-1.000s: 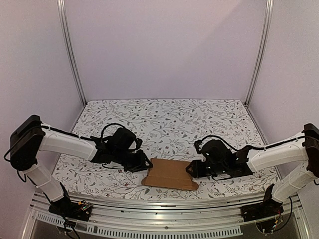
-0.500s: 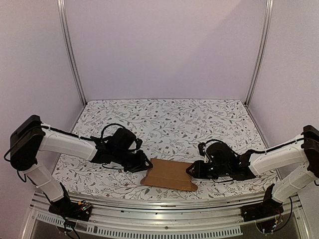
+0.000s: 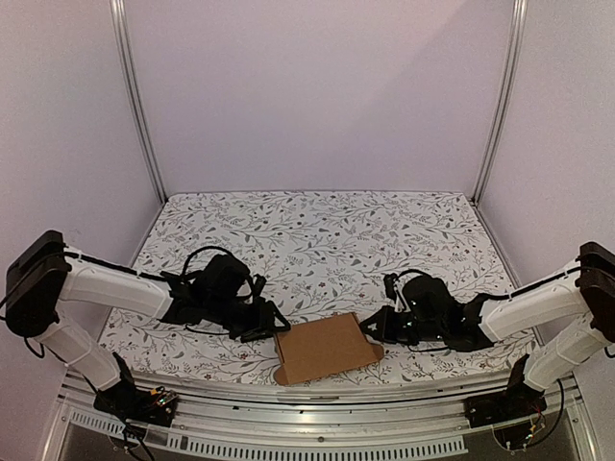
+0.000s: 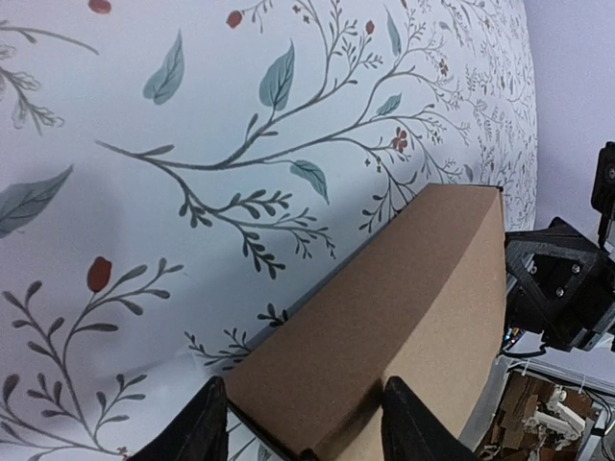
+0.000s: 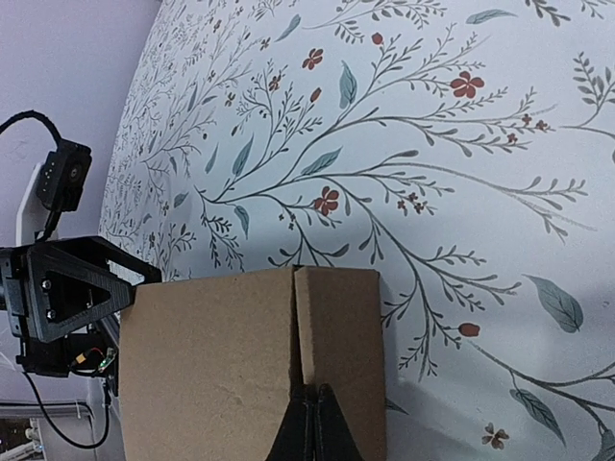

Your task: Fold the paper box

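Observation:
The paper box (image 3: 325, 347) is plain brown cardboard and lies slightly askew near the table's front edge. My left gripper (image 3: 266, 325) is at its left end, open. In the left wrist view the fingers (image 4: 207, 427) stand wide apart with the box's (image 4: 404, 288) end between them, not clamped. My right gripper (image 3: 371, 329) is at the box's right end. In the right wrist view this gripper (image 5: 309, 392) is shut, its tips together against a seam between two panels of the box (image 5: 211, 365). Nothing shows between its fingers.
A floral cloth (image 3: 317, 230) covers the table. A metal rail (image 3: 307, 399) runs along the front edge just below the box. Upright frame posts (image 3: 135, 96) (image 3: 500, 96) stand at the back corners before pale walls. Each wrist view shows the opposite arm's black head (image 4: 562, 288) (image 5: 67, 288).
The left gripper has opened and drawn back a little to the left. The right gripper has shut at the box's right end. The box has turned, its right end now farther back.

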Controlling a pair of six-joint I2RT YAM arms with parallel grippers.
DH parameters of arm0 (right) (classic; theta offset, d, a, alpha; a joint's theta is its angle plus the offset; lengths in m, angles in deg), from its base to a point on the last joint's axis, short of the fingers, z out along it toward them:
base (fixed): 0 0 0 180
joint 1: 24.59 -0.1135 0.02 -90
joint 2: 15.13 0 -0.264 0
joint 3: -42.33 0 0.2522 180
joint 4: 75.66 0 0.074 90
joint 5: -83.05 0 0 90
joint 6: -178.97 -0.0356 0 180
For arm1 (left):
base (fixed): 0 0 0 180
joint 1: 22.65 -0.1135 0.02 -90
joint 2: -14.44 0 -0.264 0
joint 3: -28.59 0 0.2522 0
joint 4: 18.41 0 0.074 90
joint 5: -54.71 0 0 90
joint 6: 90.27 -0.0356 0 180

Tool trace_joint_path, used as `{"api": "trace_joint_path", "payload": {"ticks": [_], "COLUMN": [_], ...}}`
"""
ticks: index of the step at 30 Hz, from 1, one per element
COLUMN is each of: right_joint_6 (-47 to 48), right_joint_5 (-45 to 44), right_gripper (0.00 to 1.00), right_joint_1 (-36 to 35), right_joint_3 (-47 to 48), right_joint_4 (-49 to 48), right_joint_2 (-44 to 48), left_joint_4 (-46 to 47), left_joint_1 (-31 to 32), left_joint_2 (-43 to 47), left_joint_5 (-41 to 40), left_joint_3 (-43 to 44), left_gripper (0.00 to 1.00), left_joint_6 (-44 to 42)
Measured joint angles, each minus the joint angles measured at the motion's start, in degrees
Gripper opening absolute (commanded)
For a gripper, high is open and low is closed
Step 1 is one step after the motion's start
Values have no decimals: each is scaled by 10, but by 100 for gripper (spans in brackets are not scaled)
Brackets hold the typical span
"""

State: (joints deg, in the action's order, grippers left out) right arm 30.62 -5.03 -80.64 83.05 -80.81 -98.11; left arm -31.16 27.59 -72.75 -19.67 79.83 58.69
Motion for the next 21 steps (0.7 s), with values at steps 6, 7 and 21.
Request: {"api": "trace_joint_path", "payload": {"ticks": [6, 7, 21], "right_joint_6": [-7, -8, -14], "right_joint_5": [1, 1, 0], "right_gripper": [0, 0, 0], "right_joint_1": [0, 1, 2], "right_joint_3": [0, 0, 0], "right_joint_4": [-35, -39, -64], "right_joint_2": [-20, -23, -38], "left_joint_4": [43, 51, 171], "left_joint_1": [0, 0, 12], "left_joint_2": [30, 37, 88], "left_joint_5": [23, 26, 39], "left_joint_3": [-51, -62, -150], "left_gripper": [60, 60, 70], "left_joint_6": [28, 35, 122]}}
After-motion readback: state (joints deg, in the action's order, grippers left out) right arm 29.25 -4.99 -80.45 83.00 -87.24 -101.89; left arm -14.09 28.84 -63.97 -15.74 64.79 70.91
